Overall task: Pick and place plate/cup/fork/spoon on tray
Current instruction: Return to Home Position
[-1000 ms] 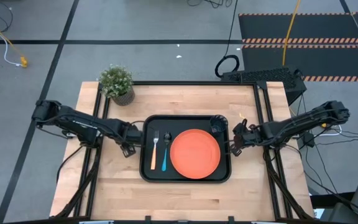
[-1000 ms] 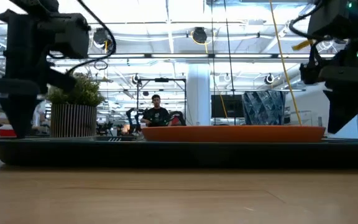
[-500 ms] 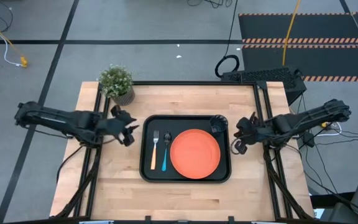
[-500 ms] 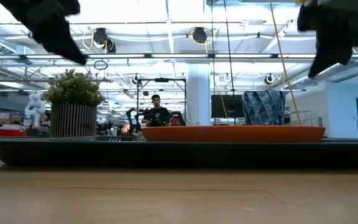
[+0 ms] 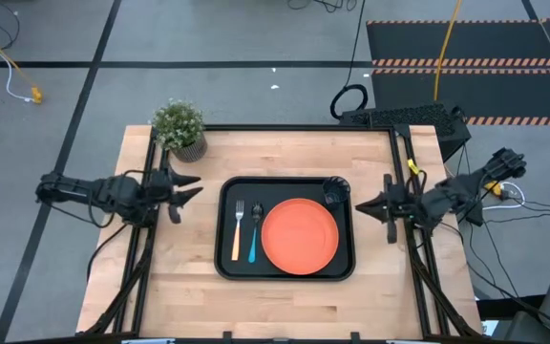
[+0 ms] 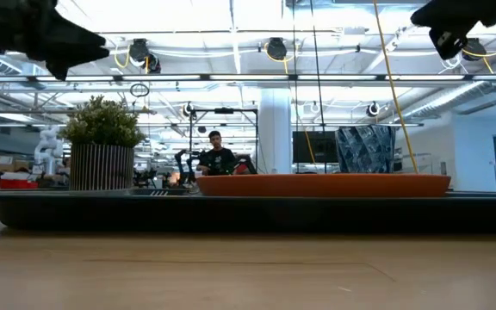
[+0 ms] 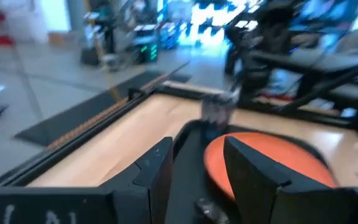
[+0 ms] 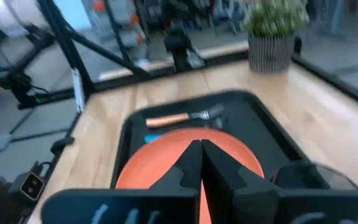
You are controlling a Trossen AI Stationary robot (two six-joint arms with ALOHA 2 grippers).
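The black tray (image 5: 225, 263) lies in the middle of the table. On it lie the orange plate (image 5: 299, 235), the orange-handled fork (image 5: 237, 232), the blue-handled spoon (image 5: 253, 239) and the dark cup (image 5: 334, 192), which stands in its far right corner. My left gripper (image 5: 189, 186) hovers open and empty left of the tray, pointing level toward it. My right gripper (image 5: 356, 204) hovers shut and empty right of the tray. The left wrist view shows the plate (image 7: 272, 155) and cup (image 7: 216, 115). The right wrist view shows the plate (image 8: 160, 162), fork (image 8: 179, 118) and cup (image 8: 309, 177).
A grey pot with a green plant (image 5: 179, 129) stands at the table's far left corner, behind my left gripper. Bare wood lies along the near edge (image 5: 285, 306) and on both sides of the tray. People and equipment show in the room beyond (image 6: 216, 155).
Both grippers have risen from beside the tray and drawn back, the left toward the table's left edge, the right toward its right edge. Both have tipped from pointing down to nearly level. The tableware on the tray has stayed put.
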